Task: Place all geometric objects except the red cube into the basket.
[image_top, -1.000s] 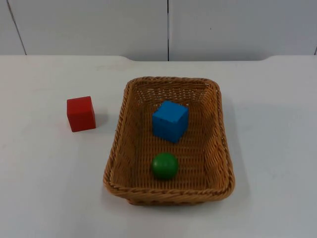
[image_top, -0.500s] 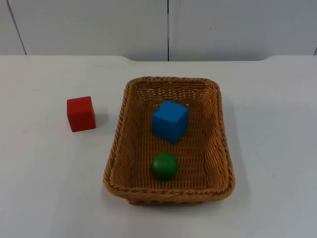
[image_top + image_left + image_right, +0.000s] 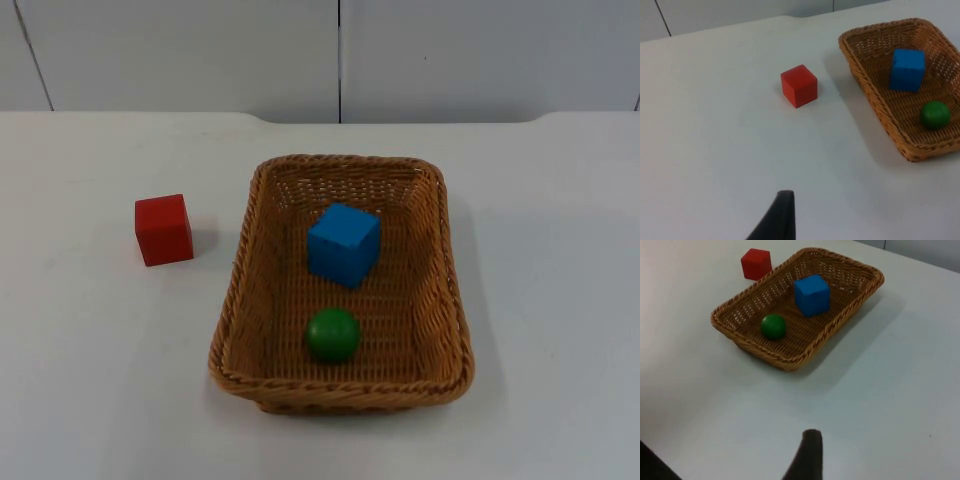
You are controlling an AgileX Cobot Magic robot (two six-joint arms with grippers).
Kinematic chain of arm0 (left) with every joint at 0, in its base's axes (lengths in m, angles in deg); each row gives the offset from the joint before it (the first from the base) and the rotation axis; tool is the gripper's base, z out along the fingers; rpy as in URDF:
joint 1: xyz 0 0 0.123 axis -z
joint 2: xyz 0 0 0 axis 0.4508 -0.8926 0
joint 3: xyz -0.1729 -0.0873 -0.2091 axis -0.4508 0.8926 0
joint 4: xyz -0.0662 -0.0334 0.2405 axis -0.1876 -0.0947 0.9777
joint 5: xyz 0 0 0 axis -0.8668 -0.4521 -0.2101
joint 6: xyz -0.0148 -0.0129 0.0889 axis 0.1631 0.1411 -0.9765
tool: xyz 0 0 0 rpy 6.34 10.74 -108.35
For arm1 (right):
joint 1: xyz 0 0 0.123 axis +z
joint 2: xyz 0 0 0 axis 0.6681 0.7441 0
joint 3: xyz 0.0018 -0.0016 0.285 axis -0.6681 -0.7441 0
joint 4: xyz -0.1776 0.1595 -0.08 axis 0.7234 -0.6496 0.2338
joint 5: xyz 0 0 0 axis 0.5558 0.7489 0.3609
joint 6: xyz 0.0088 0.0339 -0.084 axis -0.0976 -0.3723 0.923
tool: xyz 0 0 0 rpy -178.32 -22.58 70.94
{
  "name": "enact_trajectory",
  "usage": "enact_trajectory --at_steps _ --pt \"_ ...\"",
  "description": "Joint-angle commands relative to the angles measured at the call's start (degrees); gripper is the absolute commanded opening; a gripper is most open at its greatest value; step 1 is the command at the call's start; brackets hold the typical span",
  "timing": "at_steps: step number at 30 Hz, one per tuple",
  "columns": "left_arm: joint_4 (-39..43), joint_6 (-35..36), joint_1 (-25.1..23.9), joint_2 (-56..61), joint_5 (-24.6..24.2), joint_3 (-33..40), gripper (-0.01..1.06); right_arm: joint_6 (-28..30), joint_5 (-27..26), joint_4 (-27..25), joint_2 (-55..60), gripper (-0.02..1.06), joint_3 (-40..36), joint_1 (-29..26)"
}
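Woven brown wicker: basket (image 3: 448,300) sitting flat on the table (image 3: 90,380), slightly right of centre in the top view, long side running away from the camera. Inside, blue cube (image 3: 343,244) resting on the woven floor toward the far half, turned a little askew to the walls. Green ball (image 3: 333,334) on the floor nearer the front rim, just in front of the cube, apart from it. Neither touching the side walls, as far as can be told.

Out on the bare table, red cube (image 3: 164,229) to the left of the basket, near its left wall but clearly apart, upright on one face.

Same layout from the left wrist view: red cube (image 3: 799,85) alone on the white top, basket (image 3: 875,95) beyond it with blue cube (image 3: 907,69) and ball (image 3: 935,114) inside. From the right wrist view, basket (image 3: 775,354) seen from its other side, ball (image 3: 773,326) close, blue cube (image 3: 812,294) behind it, red cube (image 3: 756,263) past the far rim.

White, matte surface, lightly shadowed beside the basket; far edge meeting a grey partition wall (image 3: 200,55) with a dark vertical seam (image 3: 339,60).

Left gripper (image 3: 777,220) and right gripper (image 3: 807,456) each held above open table, well apart from the basket, both waiting; the right one's jaws are open, but impossible to tell whether the left one's are open or closed.
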Motion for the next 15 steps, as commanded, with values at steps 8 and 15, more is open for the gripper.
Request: enact_trajectory --at_steps 8,15 --pt "0.4 0.97 -0.31 0.17 0.09 0.27 1.05 1.0 -0.71 -0.49 -0.1 1.05 -0.32 -0.2" --pt "1.42 2.6 -0.31 0.17 0.09 0.27 1.05 0.9 -0.71 -0.49 -0.1 1.05 -0.32 -0.2"
